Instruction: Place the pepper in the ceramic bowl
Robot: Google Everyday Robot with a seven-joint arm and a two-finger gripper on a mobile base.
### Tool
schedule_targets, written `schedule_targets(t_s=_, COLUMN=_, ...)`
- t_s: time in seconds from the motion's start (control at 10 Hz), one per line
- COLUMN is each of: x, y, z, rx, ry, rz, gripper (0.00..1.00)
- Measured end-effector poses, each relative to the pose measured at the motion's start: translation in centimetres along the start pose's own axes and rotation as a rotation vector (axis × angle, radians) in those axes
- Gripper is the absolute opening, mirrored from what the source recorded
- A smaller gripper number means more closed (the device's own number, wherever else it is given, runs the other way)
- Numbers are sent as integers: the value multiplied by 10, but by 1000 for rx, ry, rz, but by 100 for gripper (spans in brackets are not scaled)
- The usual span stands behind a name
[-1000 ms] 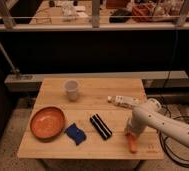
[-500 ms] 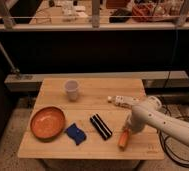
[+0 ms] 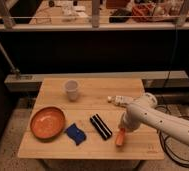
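From the one camera view I look down on a light wooden table (image 3: pixel 93 92), and I read its top as a clock face with twelve at the far edge.

The gripper (image 3: pixel 122 128) sits at about five o'clock, close to the near edge, at the end of the thick white arm (image 3: pixel 155 119) that reaches in from the right side. Directly under its tip is the pepper (image 3: pixel 120 138), a small tapered orange piece held nearly upright with its lower end clear of the tabletop. The pepper's upper end meets the gripper, and the tool is clamped on it.

The ceramic bowl (image 3: pixel 47 123), a wide shallow orange-brown dish with a darker rim, lies at about eight o'clock, well apart from the pepper, and nothing lies in it.

Between bowl and pepper are two things. A crumpled blue cloth-like piece (image 3: pixel 75 133) lies at seven o'clock, just beside the bowl's rim. A black-and-white striped bar (image 3: pixel 101 126) lies at six o'clock, set on a diagonal, near the gripper but apart from it.

A small translucent white cup (image 3: pixel 71 90) stands upright at eleven o'clock. A small pale oblong object (image 3: pixel 119 100) lies at two o'clock, just past the arm's elbow.

Dark cables (image 3: pixel 177 150) loop on the floor to the right of the table.
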Motion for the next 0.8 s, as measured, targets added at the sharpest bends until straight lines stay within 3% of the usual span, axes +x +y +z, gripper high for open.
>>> schedule_targets(t_s=0.3, x=-10, y=-40, z=-20, rx=14, ry=14, rz=-56, gripper=2)
schedule_targets(t_s=0.6, x=-12, y=-51, z=-25, rx=16, ry=27, rz=-100, gripper=2)
schedule_targets(t_s=0.8, x=-23, y=-78, z=-27, rx=23, ry=31, rz=-129, gripper=2)
